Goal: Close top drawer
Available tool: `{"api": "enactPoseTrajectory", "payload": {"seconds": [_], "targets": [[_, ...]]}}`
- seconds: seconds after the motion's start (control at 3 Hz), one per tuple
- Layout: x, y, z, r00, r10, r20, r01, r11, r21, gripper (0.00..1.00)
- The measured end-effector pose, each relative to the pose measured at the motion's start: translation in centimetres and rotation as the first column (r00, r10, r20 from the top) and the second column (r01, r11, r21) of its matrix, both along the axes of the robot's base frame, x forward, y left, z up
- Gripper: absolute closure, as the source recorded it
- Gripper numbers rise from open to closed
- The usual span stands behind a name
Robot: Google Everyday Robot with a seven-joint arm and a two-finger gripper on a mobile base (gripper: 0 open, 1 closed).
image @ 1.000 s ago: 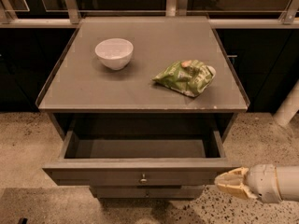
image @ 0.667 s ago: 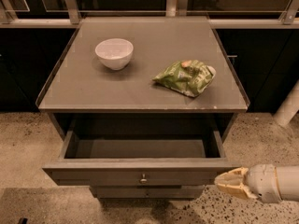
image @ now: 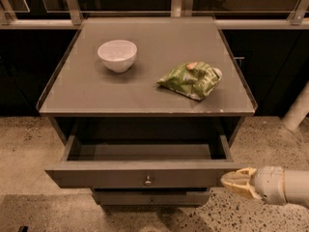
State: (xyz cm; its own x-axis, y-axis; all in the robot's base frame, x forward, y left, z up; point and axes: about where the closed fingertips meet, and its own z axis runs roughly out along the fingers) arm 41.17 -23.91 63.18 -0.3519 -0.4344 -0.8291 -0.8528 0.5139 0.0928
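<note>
Grey top drawer (image: pixel 120 175) just beside gripper (image: pixel 230 181)

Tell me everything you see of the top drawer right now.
The top drawer is pulled well out from under the tabletop, level. Grey, matte, flat wide front with one small round metal knob at centre. Nothing visible inside. The gripper sits at the front's right end; contact unclear.

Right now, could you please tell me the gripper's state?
Gripper: looks closed, holding nothing, at the right end of the open top drawer.
</note>
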Motion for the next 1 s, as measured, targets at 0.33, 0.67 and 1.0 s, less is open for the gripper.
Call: {"api": "enactPoseTrajectory", "payload": {"seconds": [0.33, 0.67, 1.0], "targets": [[2.8, -0.1, 0.3, 0.9979, -0.028, 0.059, 0.029, 1.000, -0.010, 1.00], [4.9, 0.2, 0.6, 0.9944, -0.042, 0.097, 0.043, 0.999, -0.011, 1.00], [6.4, 0.5, 0.6, 0.9909, -0.061, 0.120, 0.062, 0.998, -0.004, 1.00]]}}
